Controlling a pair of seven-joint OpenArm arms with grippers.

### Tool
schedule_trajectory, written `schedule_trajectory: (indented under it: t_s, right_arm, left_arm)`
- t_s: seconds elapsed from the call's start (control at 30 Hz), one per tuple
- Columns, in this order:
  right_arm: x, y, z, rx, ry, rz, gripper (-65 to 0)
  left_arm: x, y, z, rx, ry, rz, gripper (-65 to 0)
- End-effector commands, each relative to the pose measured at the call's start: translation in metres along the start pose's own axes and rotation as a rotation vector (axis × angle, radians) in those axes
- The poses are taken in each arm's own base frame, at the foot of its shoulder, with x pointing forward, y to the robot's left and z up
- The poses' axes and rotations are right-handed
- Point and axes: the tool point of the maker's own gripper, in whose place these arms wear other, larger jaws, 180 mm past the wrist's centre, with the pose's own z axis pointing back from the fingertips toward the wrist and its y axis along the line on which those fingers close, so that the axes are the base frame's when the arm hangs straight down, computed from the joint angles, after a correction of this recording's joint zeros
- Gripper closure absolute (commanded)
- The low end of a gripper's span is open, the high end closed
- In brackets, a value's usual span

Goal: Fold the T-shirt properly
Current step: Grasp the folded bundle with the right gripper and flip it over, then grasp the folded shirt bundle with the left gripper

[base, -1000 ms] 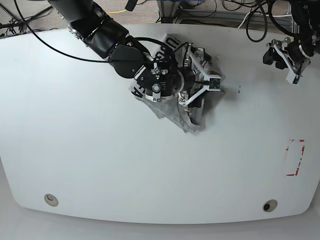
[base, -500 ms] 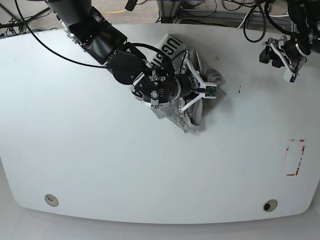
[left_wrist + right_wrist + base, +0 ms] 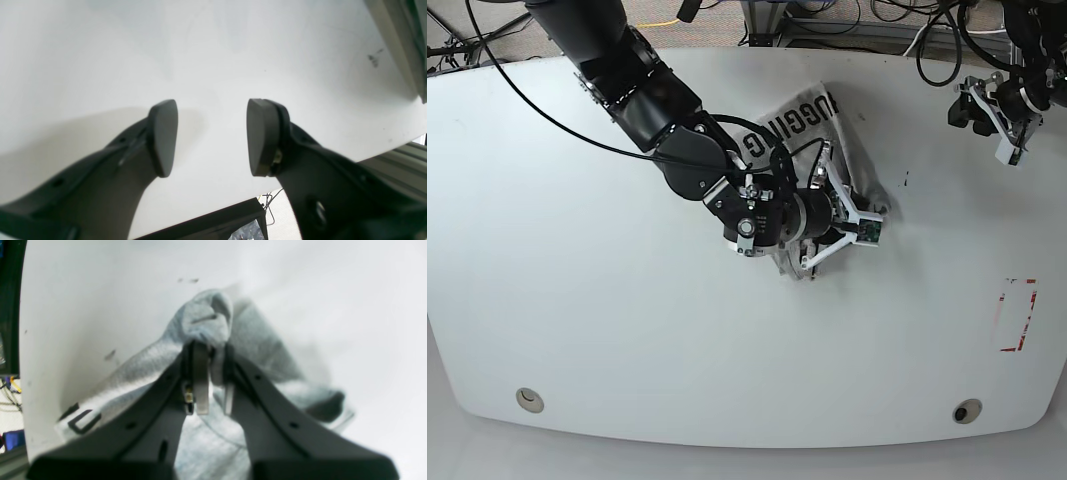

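A bunched fold of the T-shirt (image 3: 206, 320) is pinched by the right gripper (image 3: 210, 373). The left gripper (image 3: 211, 136) is held parted and empty, well apart at the far right.

We are reaching our right gripper (image 3: 210, 356) across, jaws pinching closed; our left gripper (image 3: 211, 136) is hovering apart, jaws parted.

The right arm (image 3: 727, 180) hides much of the T-shirt (image 3: 812, 115).
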Motion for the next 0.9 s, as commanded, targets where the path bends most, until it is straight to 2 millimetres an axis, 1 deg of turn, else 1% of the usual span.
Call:
schedule_trajectory:
  t_s: [0.0, 0.1, 0.17, 0.3, 0.37, 0.4, 0.43, 0.47, 0.53, 0.57, 0.67, 0.73, 0.77, 0.8, 0.87]
  right_arm:
    - [0.027, -0.011, 0.001, -0.011, -0.064, 0.011, -2.7]
    - [0.030, -0.020, -0.005, -0.008, -0.059, -0.011, -3.3]
    - [0.035, -0.026, -0.009, -0.004, -0.081, -0.025, -6.5]
    - [0.038, -0.046, -0.019, -0.002, -0.142, -0.077, -23.9]
    - [0.044, -0.058, -0.023, -0.005, -0.162, -0.097, -33.3]
    - [0.043, -0.066, -0.025, -0.007, -0.157, -0.111, -36.6]
    - [0.043, -0.072, -0.026, -0.011, -0.153, -0.120, -38.4]
    - [0.040, -0.081, -0.026, -0.020, -0.144, -0.130, -39.8]
    - [0.043, -0.095, -0.022, -0.034, -0.147, -0.137, -40.0]
    - [0.046, -0.098, -0.020, -0.042, -0.151, -0.130, -40.0]
    - [0.048, -0.112, -0.009, -0.072, -0.161, -0.151, -40.0]
    - [0.050, -0.125, 0.005, -0.107, -0.186, -0.190, -40.0]
    - [0.051, -0.132, 0.013, -0.127, -0.190, -0.205, -40.0]
    - [0.042, -0.136, 0.020, -0.143, -0.175, -0.230, -40.0]
    - [0.026, -0.140, 0.034, -0.174, -0.155, -0.272, -40.0]
  left_arm:
    - [0.010, 0.002, 0.005, 0.004, -0.027, -0.021, -31.1]
    - [0.009, 0.002, 0.005, 0.003, -0.025, -0.021, -31.1]
    - [0.008, -0.002, 0.002, -0.006, -0.029, -0.010, -31.1]
    - [0.005, -0.007, 0.000, -0.016, -0.030, 0.001, -31.1]
    - [0.000, -0.008, 0.000, -0.018, -0.019, 0.004, -31.1]
    - [-0.001, -0.009, -0.001, -0.020, -0.019, 0.005, -31.1]
    - [-0.001, -0.010, -0.001, -0.021, -0.019, 0.004, -31.1]
    - [-0.001, -0.011, -0.001, -0.024, -0.017, 0.003, -31.1]
    - [-0.001, -0.016, -0.005, -0.039, -0.010, -0.007, -31.1]
    - [-0.001, -0.018, -0.006, -0.046, -0.008, -0.011, -31.1]
    - [0.002, -0.023, -0.007, -0.055, -0.010, -0.031, -31.1]
    - [0.010, -0.032, -0.007, -0.069, -0.020, -0.065, -31.1]
    - [0.018, -0.037, -0.007, -0.075, -0.035, -0.092, -31.1]
    - [0.028, -0.041, -0.007, -0.079, -0.054, -0.116, -31.1]
    - [0.041, -0.049, -0.007, -0.091, -0.078, -0.155, -31.1]
